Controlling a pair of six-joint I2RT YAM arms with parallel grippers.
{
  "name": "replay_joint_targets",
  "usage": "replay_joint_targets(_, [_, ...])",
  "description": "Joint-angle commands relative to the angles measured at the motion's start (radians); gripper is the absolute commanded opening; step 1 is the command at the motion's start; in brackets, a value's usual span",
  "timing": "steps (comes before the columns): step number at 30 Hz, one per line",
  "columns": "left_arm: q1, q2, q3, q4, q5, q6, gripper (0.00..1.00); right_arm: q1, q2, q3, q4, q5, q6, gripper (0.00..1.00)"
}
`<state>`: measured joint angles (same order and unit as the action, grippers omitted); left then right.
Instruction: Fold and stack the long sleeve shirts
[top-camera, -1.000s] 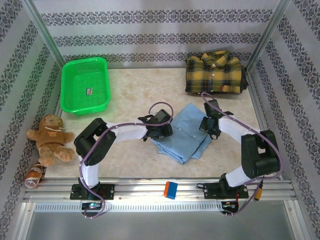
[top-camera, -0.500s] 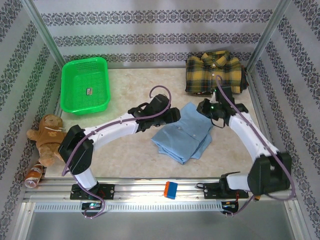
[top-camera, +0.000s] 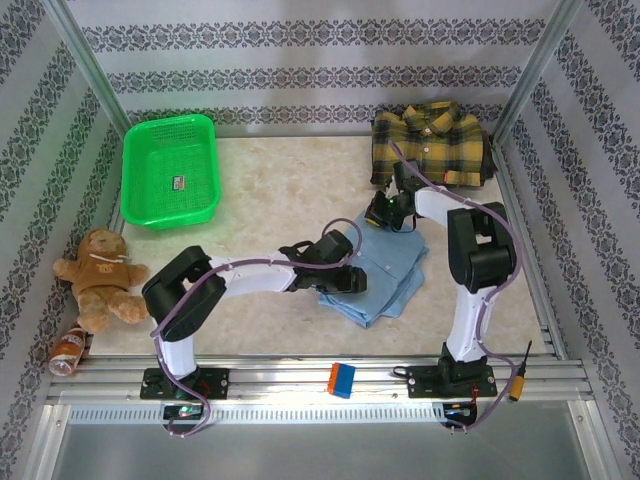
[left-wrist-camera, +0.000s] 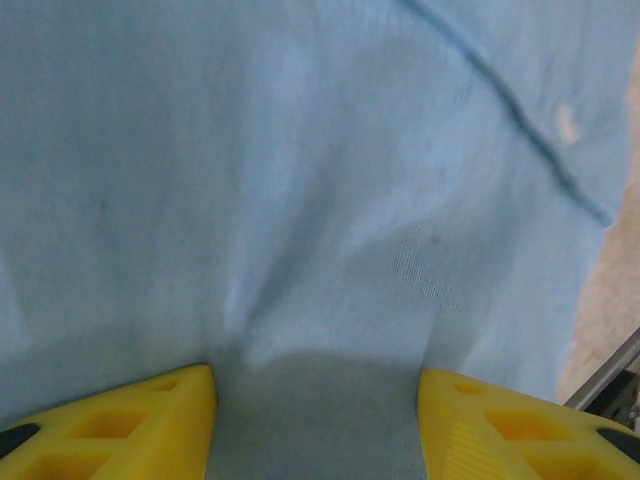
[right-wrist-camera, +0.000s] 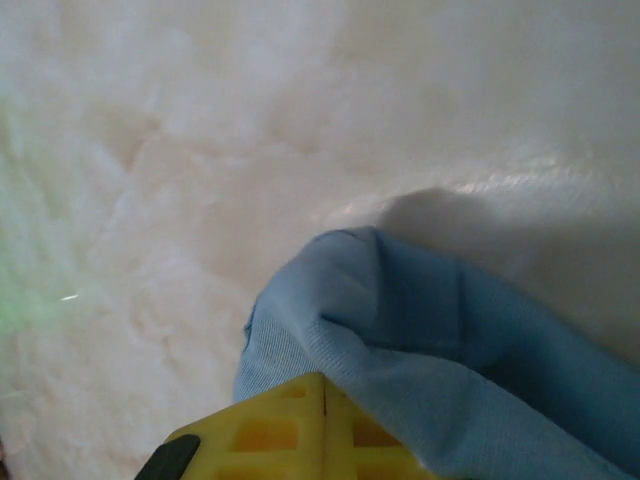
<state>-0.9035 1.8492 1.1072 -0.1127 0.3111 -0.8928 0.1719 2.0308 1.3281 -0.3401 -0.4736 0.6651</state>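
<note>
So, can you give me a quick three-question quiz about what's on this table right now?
1. True or false: the right gripper is shut on an edge of the plain light blue cloth shirt.
2. Where does the folded yellow-and-dark plaid flannel shirt lie? A) far right corner B) far left corner C) near edge.
3. Fill in: the left gripper, over the blue shirt, has its jaws ___.
Key: 1 true; 2 A; 3 open.
</note>
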Motion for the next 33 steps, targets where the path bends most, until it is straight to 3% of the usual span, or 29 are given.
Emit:
replay_joint_targets(1, [-0.027, 0.044, 0.002, 0.040, 0.043, 0.030, 0.56, -0.008, 0.065, 0.053, 0.018, 0.011, 0.025, 0.03])
replay_joint_targets(7, [-0.032, 0.093, 0.064, -0.003, 0.089, 0.059, 0.56, 0.005, 0.030, 0.103, -0.002, 0.007, 0.038, 0.10])
replay_joint_targets(11, [-0.026, 0.061, 0.090, -0.046, 0.094, 0.083, 0.60, -0.002, -0.135, 0.096, -0.153, 0.059, -0.028, 0.41])
replay_joint_targets(18, [0.036, -0.107, 0.126, -0.102, 0.088, 0.112, 0.81, -0.102, -0.594, -0.090, -0.488, 0.244, -0.155, 0.78])
replay_joint_targets(20, [0.068, -0.168, 0.127, -0.113, 0.079, 0.127, 0.86, -0.136, -0.698, -0.187, -0.522, 0.242, -0.163, 0.82])
replay_joint_targets(22, [0.107, -0.226, 0.138, -0.139, 0.069, 0.159, 0.99, -0.159, -0.781, -0.297, -0.541, 0.210, -0.157, 0.83])
replay_joint_targets(28, [0.285, -0.331, 0.229, -0.273, 0.057, 0.286, 1.00, -0.149, -0.973, -0.700, -0.357, 0.140, -0.041, 0.84])
replay_joint_targets(33, [0.387, -0.350, 0.330, -0.384, 0.076, 0.378, 1.00, -0.150, -1.014, -0.848, -0.180, 0.104, 0.029, 0.84])
